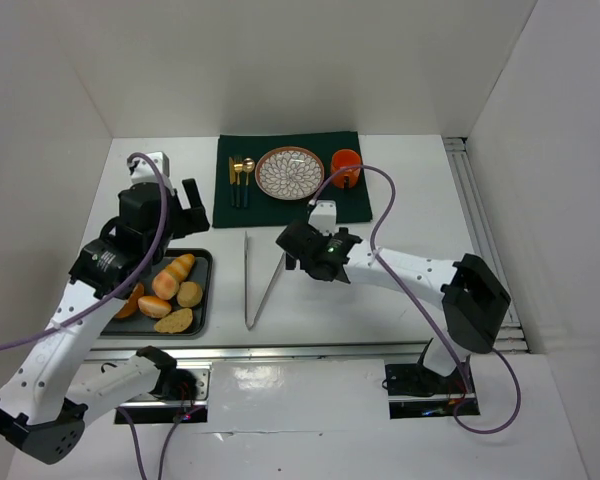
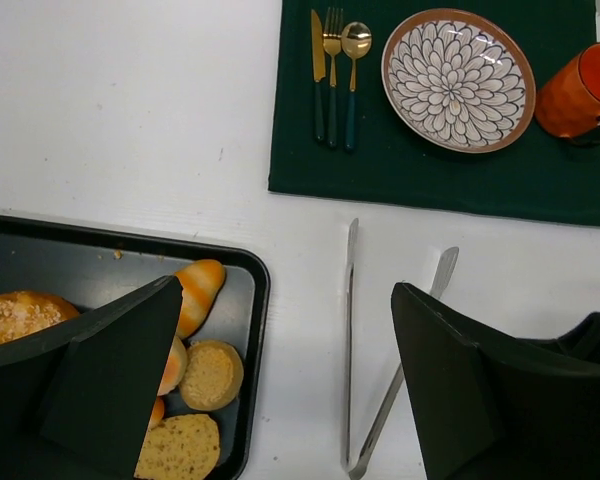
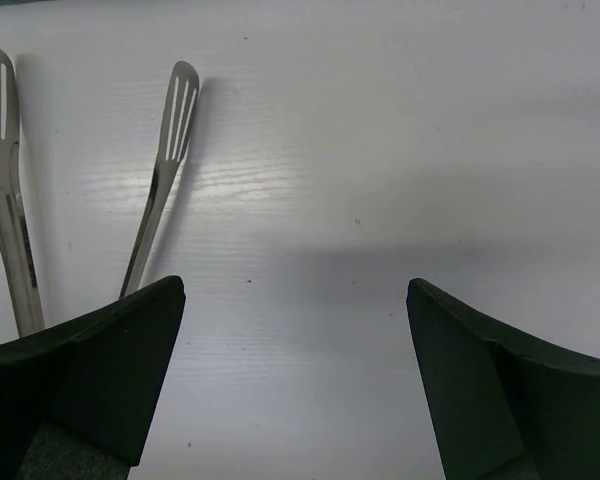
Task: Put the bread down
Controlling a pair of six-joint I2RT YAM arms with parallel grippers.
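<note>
Several breads lie in a dark baking tray (image 1: 207,292) at the left: a striped roll (image 1: 173,275), a round bun (image 1: 189,293) and a seeded slice (image 1: 174,320). In the left wrist view the roll (image 2: 198,290), bun (image 2: 212,373) and slice (image 2: 180,448) show by the tray's rim (image 2: 263,300). My left gripper (image 1: 182,213) (image 2: 288,290) is open and empty, above the tray's far right corner. My right gripper (image 1: 288,243) (image 3: 295,285) is open and empty over bare table, just right of the metal tongs (image 1: 260,285) (image 3: 160,190).
A patterned plate (image 1: 290,172) (image 2: 458,78), an orange cup (image 1: 346,168) (image 2: 580,90) and gold cutlery (image 1: 240,180) (image 2: 332,70) sit on a dark green mat (image 1: 280,208) (image 2: 430,170) at the back. The tongs (image 2: 350,330) lie between tray and right arm. White walls enclose the table.
</note>
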